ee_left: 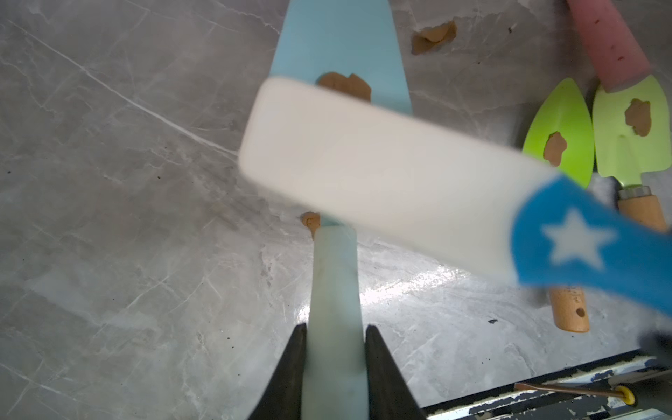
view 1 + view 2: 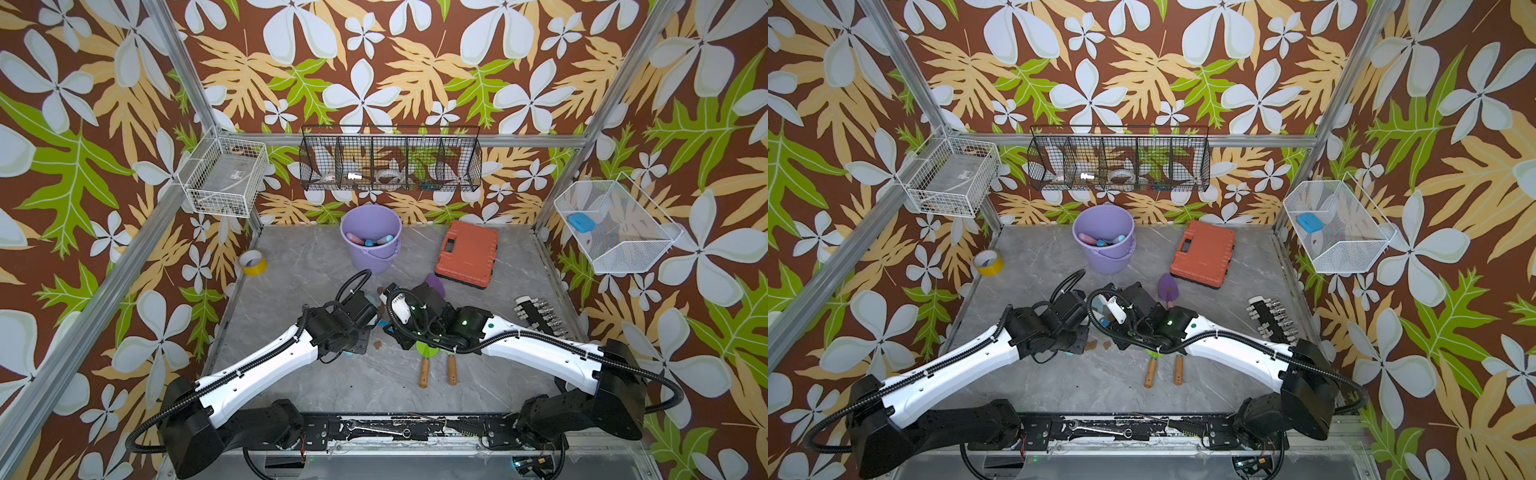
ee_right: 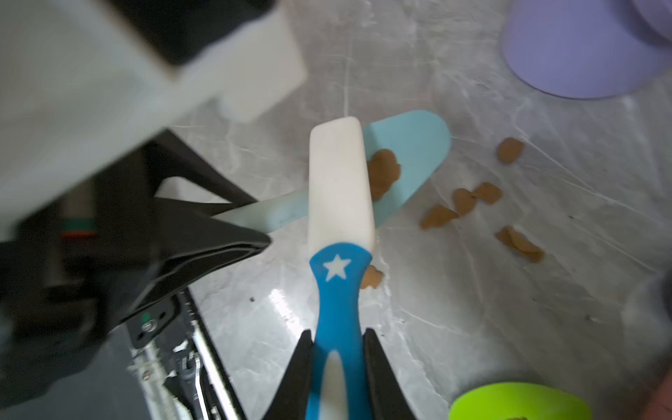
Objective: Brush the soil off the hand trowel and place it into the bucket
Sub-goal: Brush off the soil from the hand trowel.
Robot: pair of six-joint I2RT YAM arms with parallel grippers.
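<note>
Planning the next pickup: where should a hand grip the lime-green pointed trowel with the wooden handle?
On the lime-green pointed trowel, grip the bare wooden handle from above: it lies flat and exposed, while the blade carries a brown soil blob.

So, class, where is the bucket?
In both top views, the bucket stands at the table's back, between the yellow tape roll and the orange case.

The left arm (image 2: 257, 363) and right arm (image 2: 540, 347) wear white shells, black joints, ribbed black cable conduits.

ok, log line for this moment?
left gripper: shut on blue trowel | right gripper: shut on brush | soil: blob on trowel | bucket: upright
</note>
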